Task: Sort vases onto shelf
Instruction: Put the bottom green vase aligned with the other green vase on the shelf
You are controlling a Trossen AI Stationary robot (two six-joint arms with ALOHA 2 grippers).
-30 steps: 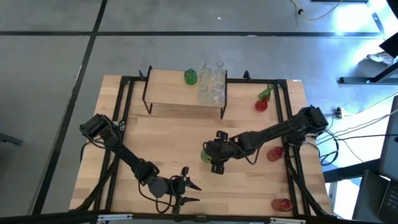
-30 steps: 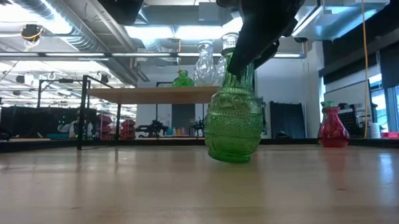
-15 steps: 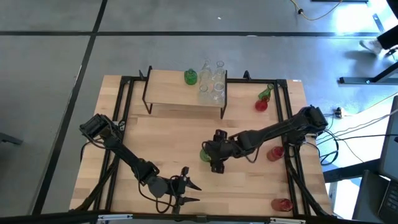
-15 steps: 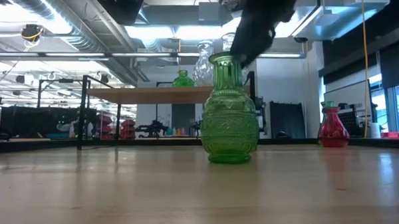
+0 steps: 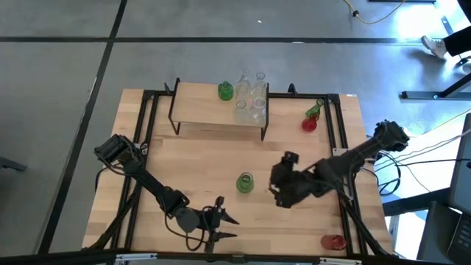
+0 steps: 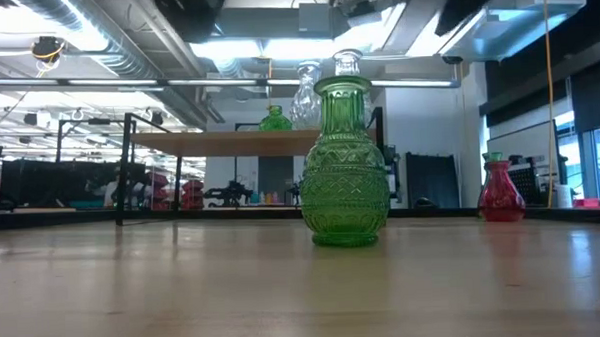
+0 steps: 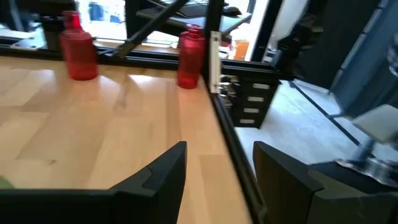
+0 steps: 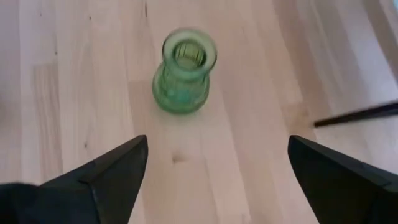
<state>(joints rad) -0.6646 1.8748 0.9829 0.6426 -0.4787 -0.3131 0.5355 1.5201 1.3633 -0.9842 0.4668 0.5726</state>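
A green vase (image 5: 245,182) (image 6: 345,167) (image 8: 183,71) stands upright on its base on the table's middle, touched by nothing. My right gripper (image 5: 278,193) (image 8: 217,171) hangs open to the vase's right and above it, fingers spread wide and clear of it. My left gripper (image 5: 221,227) (image 7: 217,168) waits open near the table's front edge with nothing between its fingers. The shelf (image 5: 202,110) (image 6: 219,142) at the back carries a small green vase (image 5: 225,90) and a cluster of clear vases (image 5: 252,99).
A red vase (image 5: 308,124) and a green one (image 5: 314,110) sit at the back right. Another red vase (image 5: 333,241) stands at the front right. Black frame rails (image 5: 342,147) run along the table's sides. Bare wood lies between the shelf and the green vase.
My right gripper has opened and let go of the green vase's neck, then risen and drawn back toward the table's right edge. The vase, tilted a second ago, now stands upright on the table.
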